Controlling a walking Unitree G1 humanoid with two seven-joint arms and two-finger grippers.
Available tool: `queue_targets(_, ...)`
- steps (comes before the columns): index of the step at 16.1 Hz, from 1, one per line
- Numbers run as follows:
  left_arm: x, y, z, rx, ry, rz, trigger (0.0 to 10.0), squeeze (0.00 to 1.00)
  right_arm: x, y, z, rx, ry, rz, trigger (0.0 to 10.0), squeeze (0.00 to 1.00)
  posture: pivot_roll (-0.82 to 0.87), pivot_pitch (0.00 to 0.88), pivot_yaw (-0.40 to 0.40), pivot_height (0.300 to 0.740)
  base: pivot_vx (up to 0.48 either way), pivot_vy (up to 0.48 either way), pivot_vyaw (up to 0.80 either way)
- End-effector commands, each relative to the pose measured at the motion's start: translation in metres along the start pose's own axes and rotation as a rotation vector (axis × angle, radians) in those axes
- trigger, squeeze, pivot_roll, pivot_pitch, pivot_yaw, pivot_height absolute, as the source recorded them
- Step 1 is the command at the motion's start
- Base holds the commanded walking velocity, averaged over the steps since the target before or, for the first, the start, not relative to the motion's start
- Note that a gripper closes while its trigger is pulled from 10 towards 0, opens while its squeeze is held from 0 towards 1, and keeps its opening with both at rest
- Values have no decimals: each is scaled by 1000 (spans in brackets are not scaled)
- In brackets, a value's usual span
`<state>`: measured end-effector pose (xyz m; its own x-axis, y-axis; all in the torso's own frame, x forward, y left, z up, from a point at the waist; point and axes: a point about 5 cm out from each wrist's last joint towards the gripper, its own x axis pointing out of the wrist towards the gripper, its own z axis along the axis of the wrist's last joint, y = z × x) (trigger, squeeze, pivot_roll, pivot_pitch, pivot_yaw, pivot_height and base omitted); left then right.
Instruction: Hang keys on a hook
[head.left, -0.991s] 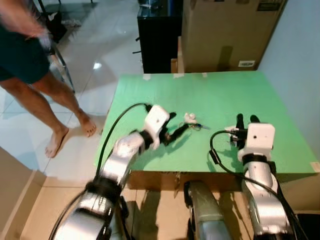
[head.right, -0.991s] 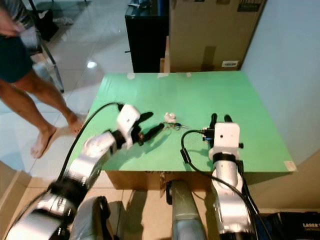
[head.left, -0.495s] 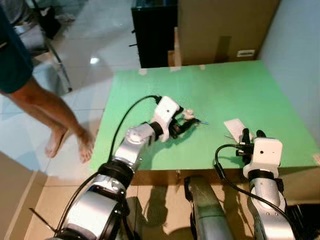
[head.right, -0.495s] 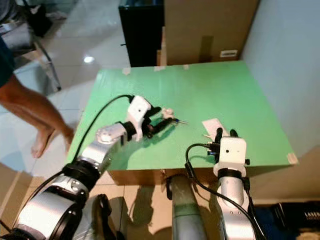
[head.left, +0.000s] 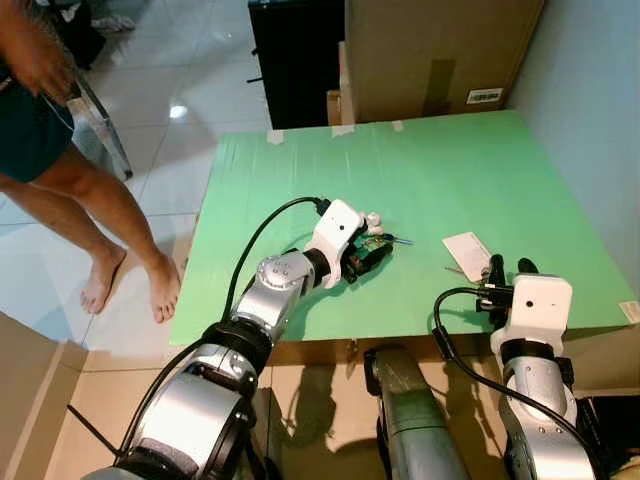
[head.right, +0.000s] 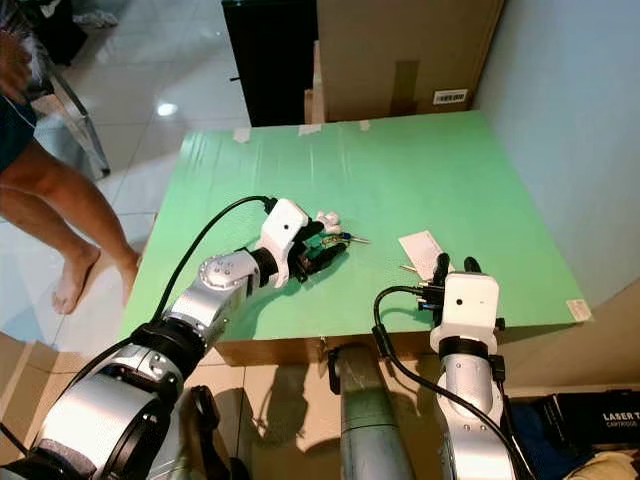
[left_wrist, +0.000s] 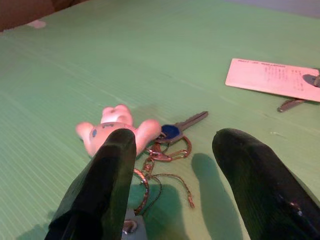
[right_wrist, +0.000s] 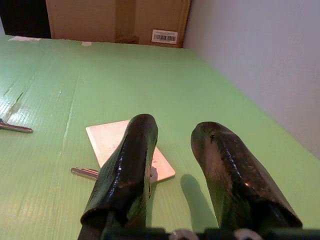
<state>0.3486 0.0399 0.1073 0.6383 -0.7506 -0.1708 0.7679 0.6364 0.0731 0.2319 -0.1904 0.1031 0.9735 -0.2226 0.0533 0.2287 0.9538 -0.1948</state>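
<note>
**Getting a good grab on the keys**

The left gripper (left_wrist: 172, 165) is hovering low over the green table (head.left: 480, 170), with its two black fingers spread wide. The keys (left_wrist: 172, 142) are lying flat on the table between and just past the fingertips. They are a small bunch: a key with a blue head pointing toward 2 o'clock in the left wrist view, a ring and thin chain in the middle, and a pink toy (left_wrist: 117, 127) at about 10 o'clock, touching the left finger's side of the bunch.

To do this well, I think the gripper should be going a little further forward and down, so the ring sits right between the fingers. Grabbing the ring or the toy looks safer than the thin key, which is lying flat and could slip out. The fingers should be closing slowly, so the bunch is not pushed away.

The right gripper (right_wrist: 175, 165) is hovering near the table's front edge with its fingers a little apart, holding nothing. A white card (right_wrist: 130, 147) and another small key (right_wrist: 85, 173) are lying just to the left of its fingers.

A person's legs (head.left: 90, 200) are on the floor at 9 o'clock from the table. No hook can be made out yet.
</note>
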Motion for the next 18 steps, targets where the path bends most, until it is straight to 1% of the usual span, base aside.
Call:
queue_targets(1,1,3,3,10,-2,6,10000,0,-2,0,1,1,8,5,10000,0,-350,126,93,556,0,0,0)
queue_targets(7,3,4,5,33,7,24,10000,0,-2,2,1,3,14,16,10000,0,-349,128,93,556,0,0,0)
queue_targets(8,4,5,5,48,16,36,10000,0,-2,3,1,3,17,16,10000,0,-348,129,93,556,0,0,0)
queue_targets(11,3,6,3,60,30,44,10000,0,-3,3,1,4,19,18,10000,0,-349,136,93,556,0,0,0)
queue_targets(16,4,5,-4,121,83,78,10000,0,-6,3,-1,1,28,20,10000,0,-357,139,92,556,0,0,0)
queue_targets(18,5,3,-10,166,144,122,10000,0,-8,3,-1,0,32,23,10000,0,-359,142,91,556,0,0,0)
